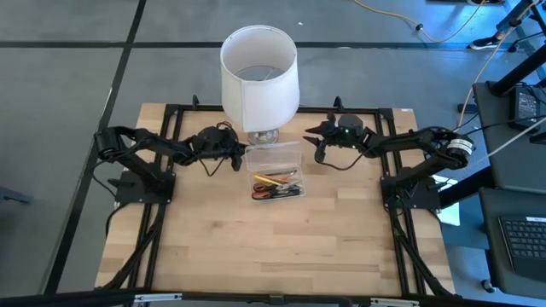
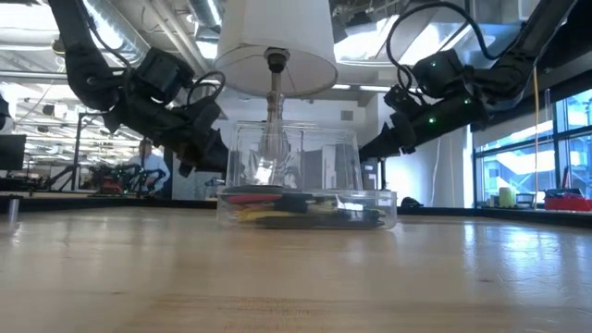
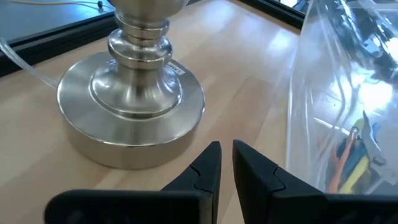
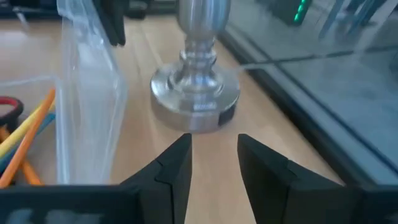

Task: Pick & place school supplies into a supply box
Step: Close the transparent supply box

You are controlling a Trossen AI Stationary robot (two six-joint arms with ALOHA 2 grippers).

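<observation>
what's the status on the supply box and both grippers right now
Left gripper near shut, empty, beside lamp base. Right gripper open, empty. Supply box lid up, pens and scissors inside.

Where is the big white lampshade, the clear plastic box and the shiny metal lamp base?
big white lampshade (image 1: 260, 81): high view, outer side wall.
clear plastic box (image 2: 388, 208): low view, right end wall.
shiny metal lamp base (image 3: 130, 115): left wrist view, round foot.

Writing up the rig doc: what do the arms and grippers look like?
Both arms are black, jointed, with black cables looped along them. The left gripper and right gripper each have two dark wedge-shaped fingers. Green indicator lights glow on the right arm's wrist.
</observation>
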